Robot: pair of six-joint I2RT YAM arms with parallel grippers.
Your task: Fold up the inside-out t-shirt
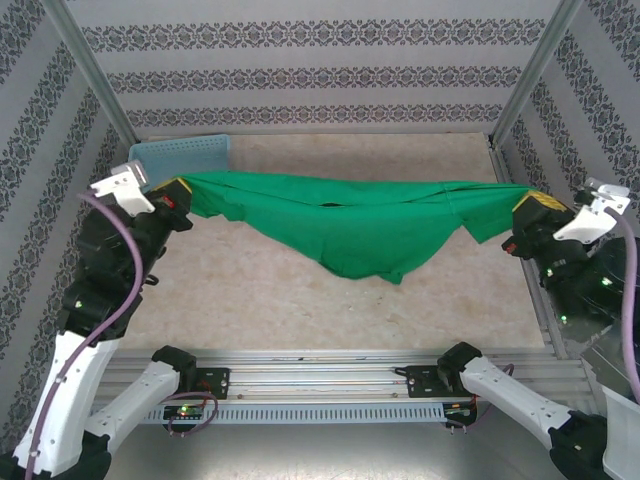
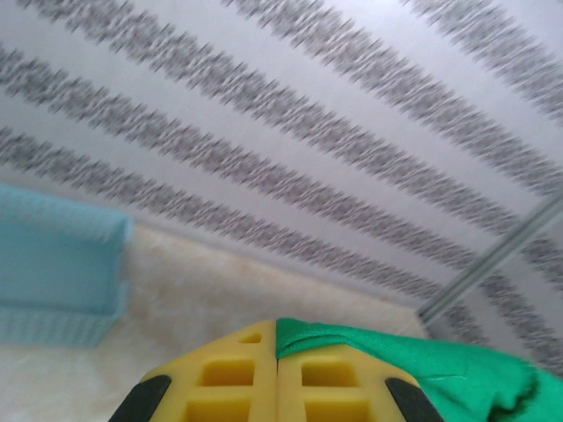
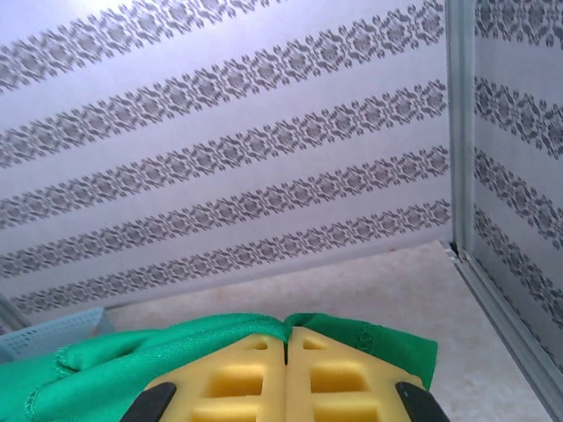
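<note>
We hold the plain bright green soft cloth t-shirt (image 1: 360,225) strung above the bench (image 1: 280,310), from its left edge to its right edge. The left gripper (image 1: 178,188) and the right gripper (image 1: 533,207) are each clamped on one end. We judge it light and limp; grip the hems.

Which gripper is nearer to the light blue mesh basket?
Left. The left gripper sits close by the basket, at its near side, holding the green t-shirt; the right gripper holds its other end, far across the table.
</note>
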